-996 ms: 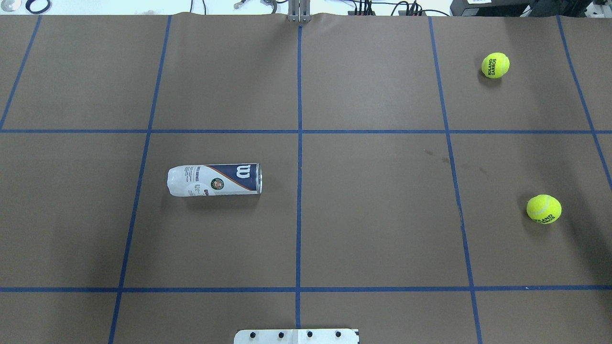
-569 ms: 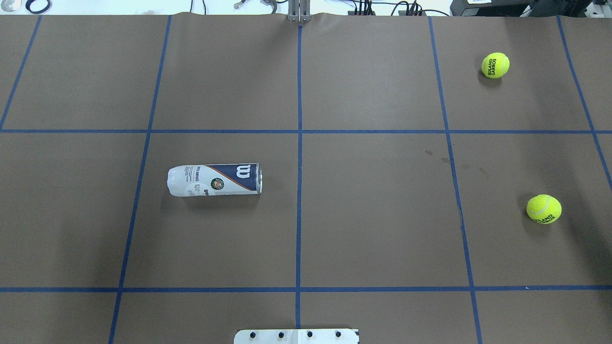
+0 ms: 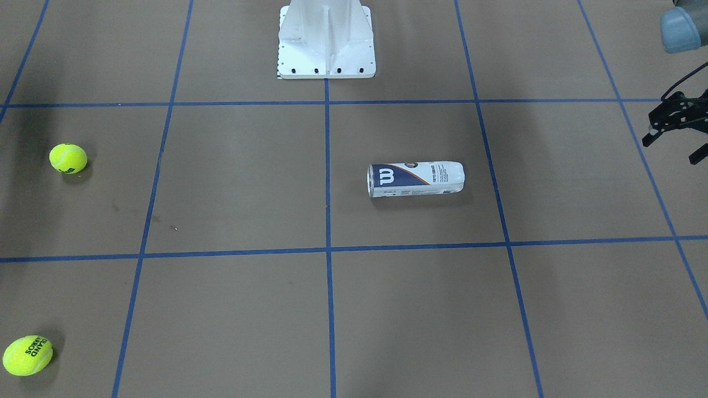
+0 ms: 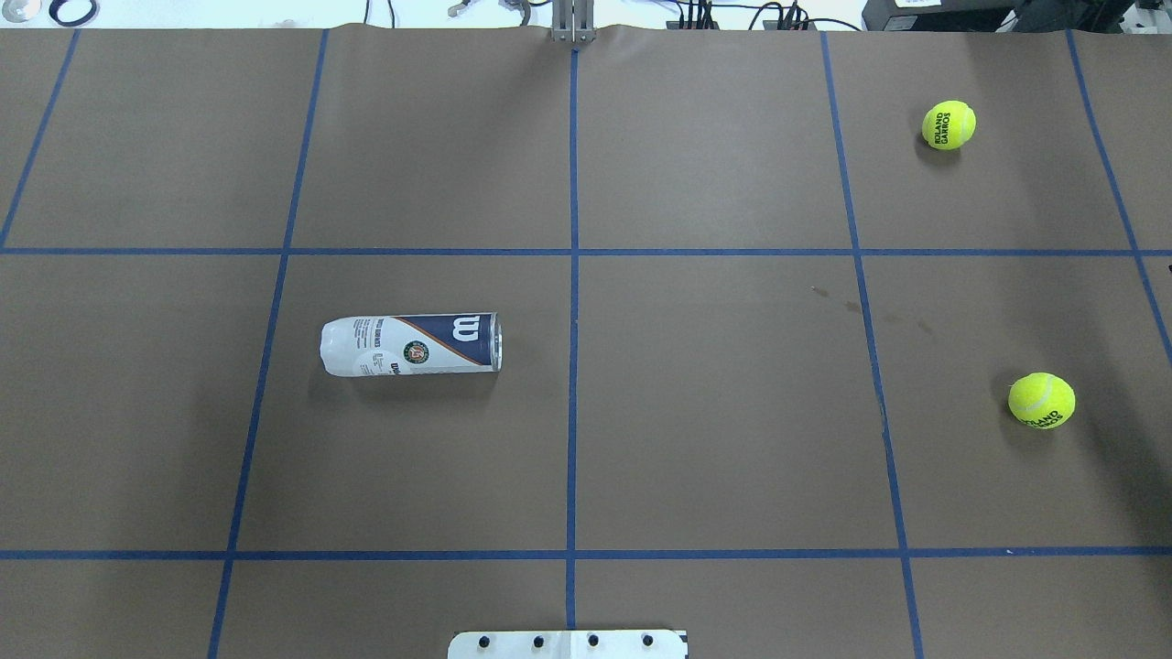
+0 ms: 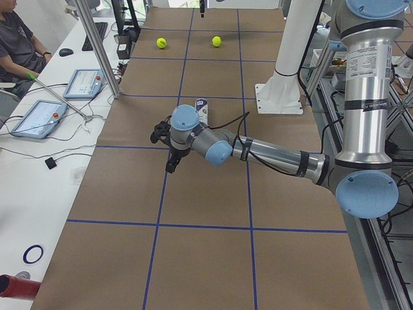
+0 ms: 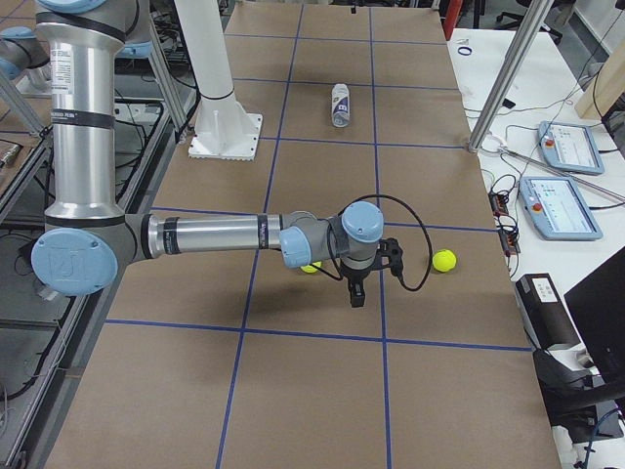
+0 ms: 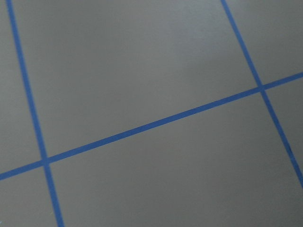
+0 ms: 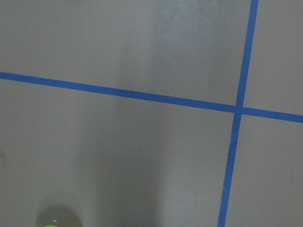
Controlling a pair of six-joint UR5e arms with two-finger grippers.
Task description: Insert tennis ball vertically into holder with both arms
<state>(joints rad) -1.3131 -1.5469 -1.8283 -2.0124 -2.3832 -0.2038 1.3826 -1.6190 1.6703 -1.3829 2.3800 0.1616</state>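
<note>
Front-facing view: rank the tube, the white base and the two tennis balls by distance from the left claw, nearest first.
1. Tube, mid-table, nearest the left claw.
2. White base, top centre.
3. Upper ball and lower ball, opposite side: too close to call.

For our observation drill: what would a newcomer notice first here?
The holder lies on its side left of the table's centre line, rim toward it. On the robot's right sit a far ball and a near ball, both yellow. The left arm and right arm stretch low over the table's ends.
</note>
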